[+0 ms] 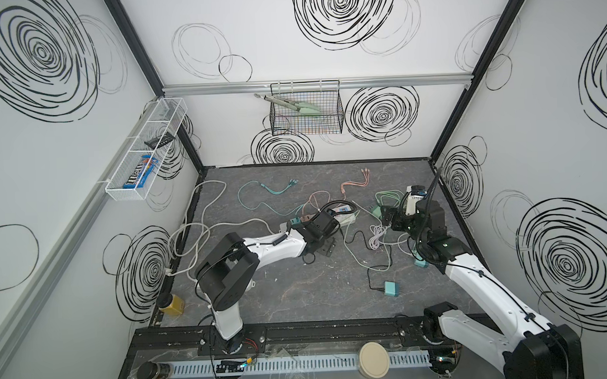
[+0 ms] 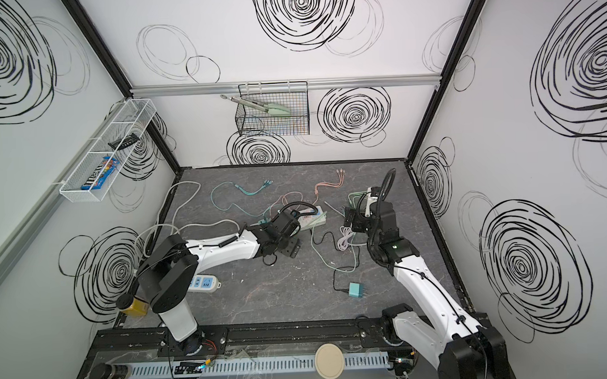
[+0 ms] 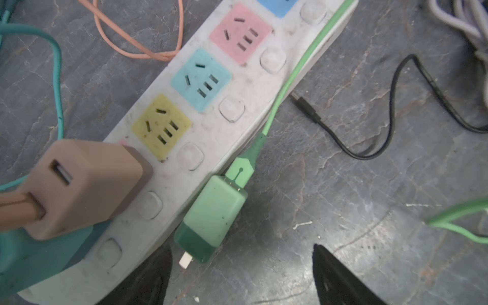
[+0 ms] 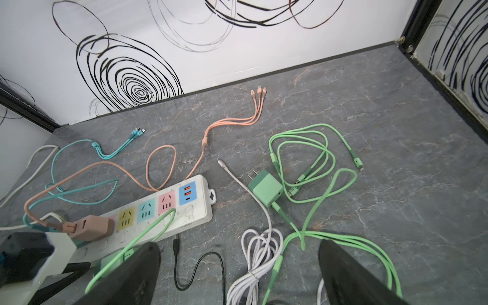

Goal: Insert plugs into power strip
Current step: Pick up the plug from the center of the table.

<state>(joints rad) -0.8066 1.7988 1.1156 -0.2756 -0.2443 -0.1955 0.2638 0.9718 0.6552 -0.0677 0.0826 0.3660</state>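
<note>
target: mint plug (image 3: 211,219) | flat on tabletop, just beside power strip (image 3: 250,87) near side, long axis along strip, prongs probably toward left gripper (image 3: 241,248) | left jaws spread, empty, plug just ahead | right gripper (image 4: 237,243) jaws spread, empty, farther off

White arm shells (image 1: 276,245), black joint housings (image 1: 228,269), thin black cables (image 1: 505,294) — tapered black gripper fingers (image 3: 340,280).

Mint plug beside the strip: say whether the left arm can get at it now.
Probably yes. The plug lies flat ahead of the open left gripper, nothing over it; the strip crowds one side.
</note>
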